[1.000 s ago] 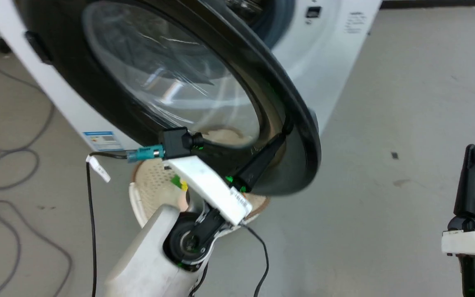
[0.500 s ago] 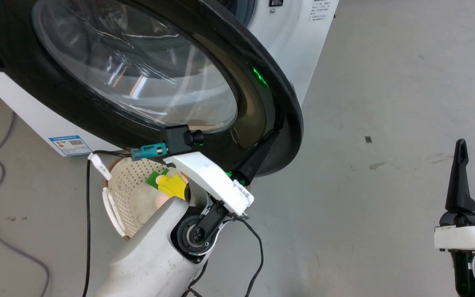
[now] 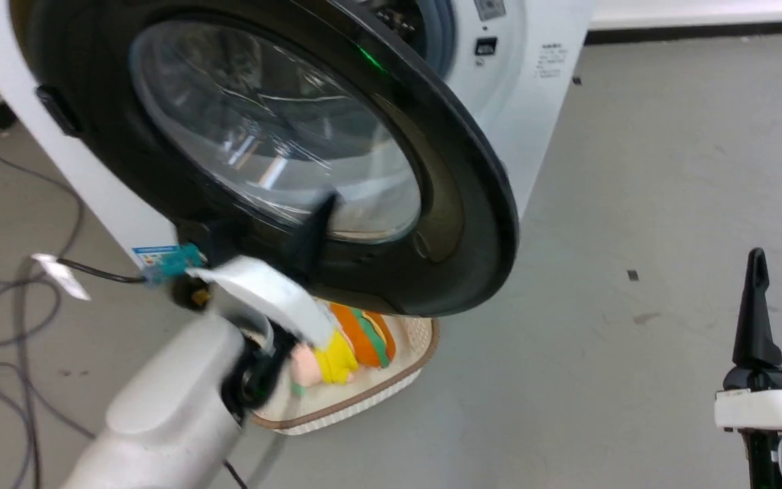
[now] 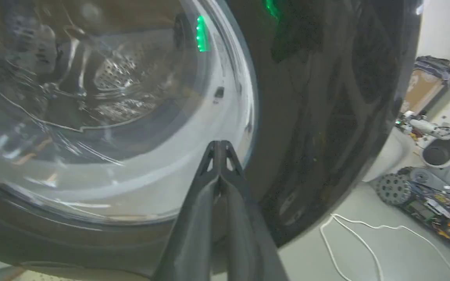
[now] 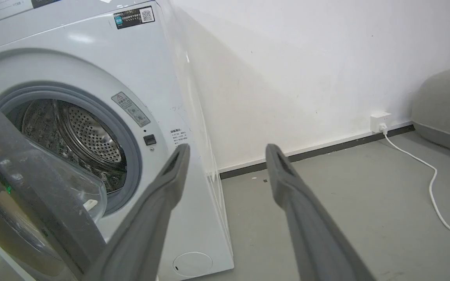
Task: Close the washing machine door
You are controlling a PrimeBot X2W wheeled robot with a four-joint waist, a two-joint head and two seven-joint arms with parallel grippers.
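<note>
Shifted inward along the washing machine door, my empty, pinched-together left end effector leaves it open.

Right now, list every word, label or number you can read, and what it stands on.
No text is legible.
Black QR sticker, high on the washing machine: too small.
Triangle warning label on its front: too small.
Blue-and-white sticker low on its front: blurred.
</note>
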